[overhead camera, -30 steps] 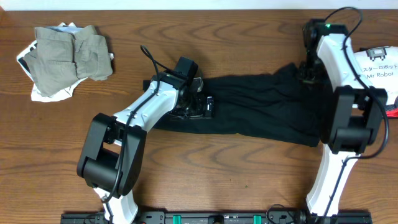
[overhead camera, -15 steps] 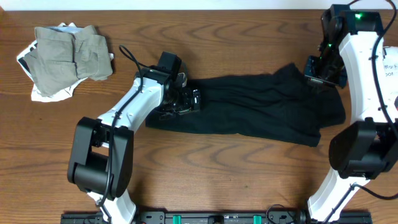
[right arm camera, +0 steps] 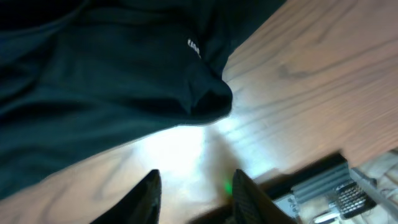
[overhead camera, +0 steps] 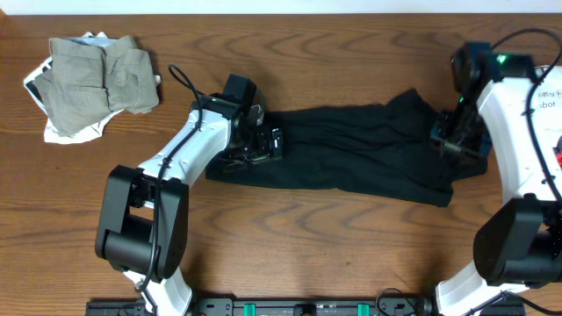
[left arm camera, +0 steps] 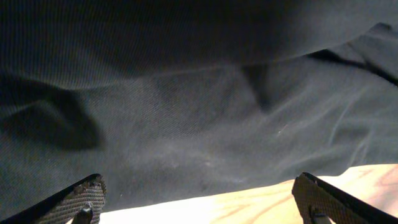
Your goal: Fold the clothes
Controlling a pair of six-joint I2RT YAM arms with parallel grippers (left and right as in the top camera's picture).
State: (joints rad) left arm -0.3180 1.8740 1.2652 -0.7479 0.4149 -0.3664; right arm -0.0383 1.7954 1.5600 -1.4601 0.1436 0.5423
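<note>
The black shirt (overhead camera: 360, 158) lies stretched out in a long band across the middle of the table. My left gripper (overhead camera: 266, 145) is over its left end. In the left wrist view the jaws (left arm camera: 198, 190) are wide open and empty, with black fabric (left arm camera: 186, 106) just beyond them. My right gripper (overhead camera: 457, 140) is over the shirt's right end. In the right wrist view its jaws (right arm camera: 198, 177) are open over bare wood, just off the shirt's edge (right arm camera: 112, 87), which bears a small white mark (right arm camera: 194, 48). Khaki-grey and white printed clothes (overhead camera: 97, 79) lie piled at the back left.
A white labelled box (overhead camera: 549, 92) sits at the table's right edge behind the right arm. A ribbed metal device (right arm camera: 333, 183) shows at the lower right of the right wrist view. The wooden table (overhead camera: 351, 246) shows in front of the shirt.
The left gripper moved left along the shirt, then stayed still. The right arm swung out to the back right, then came forward over the shirt's right end.
</note>
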